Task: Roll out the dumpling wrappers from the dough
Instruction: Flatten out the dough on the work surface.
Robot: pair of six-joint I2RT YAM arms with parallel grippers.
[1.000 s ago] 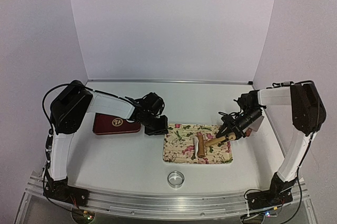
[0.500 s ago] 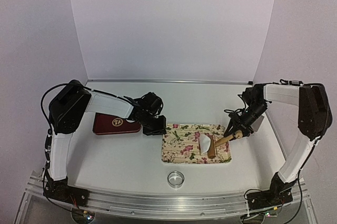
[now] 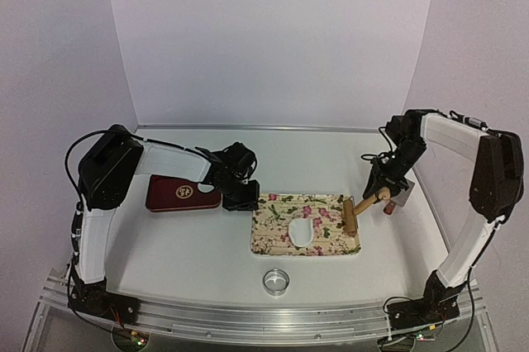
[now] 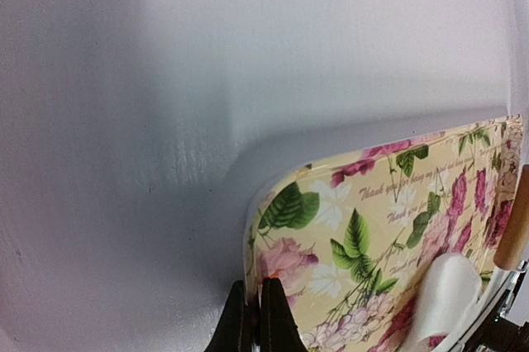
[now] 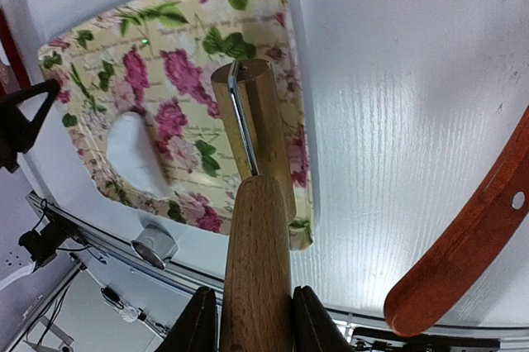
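Lying on the flowered tray [image 3: 271, 239] is the dough [image 3: 303, 232] — a soft white piece near the tray's middle. The right gripper [image 5: 254, 327] is clamped on the handle of the wooden rolling pin [image 3: 351, 216], whose roller sits over the tray's right edge. The left gripper [image 4: 256, 323] has its jaws pressed together, tips at the tray's far left corner. A shiny ring cutter [image 3: 277, 280] sits just in front of the tray — a dark red box [image 3: 178, 194] lies to its left.
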